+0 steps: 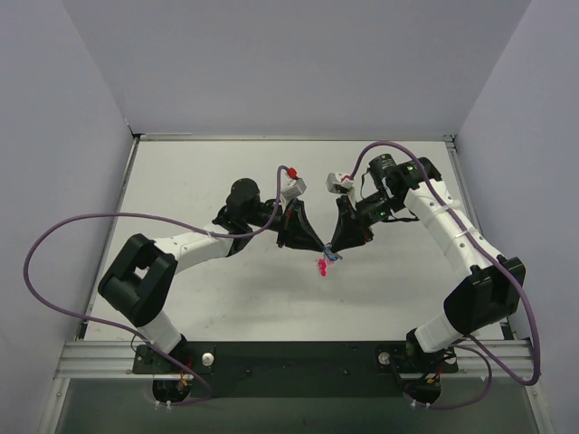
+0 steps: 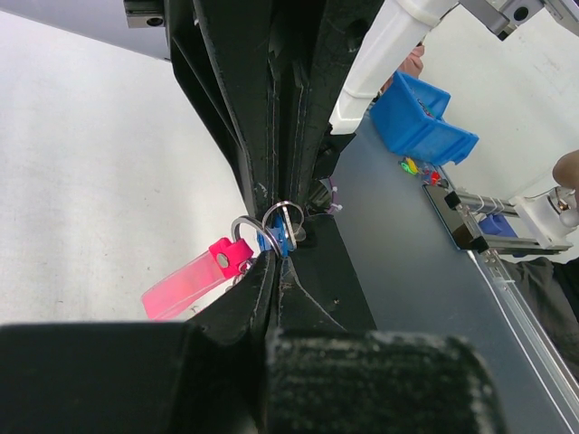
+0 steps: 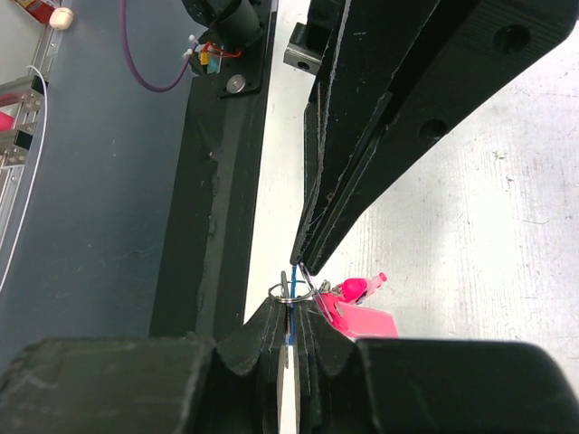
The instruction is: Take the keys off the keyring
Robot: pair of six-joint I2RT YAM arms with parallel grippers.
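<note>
black left hand, fingers pressed together on the silvery keyring; black right hand, tip to tip with it, pinching the blue key just beside that ring. a pink tag hangs at the keyring, over the middle of the white bench.

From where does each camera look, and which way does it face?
Top: above, behind the bases, looking down on the table; both arms show, left gripper and right gripper nearly touching.
Left wrist: on that wrist, looking along its fingers at the right gripper.
Right wrist: likewise, along its fingers at the left gripper.
Both wrist views share the keyring and pink tag.
</note>
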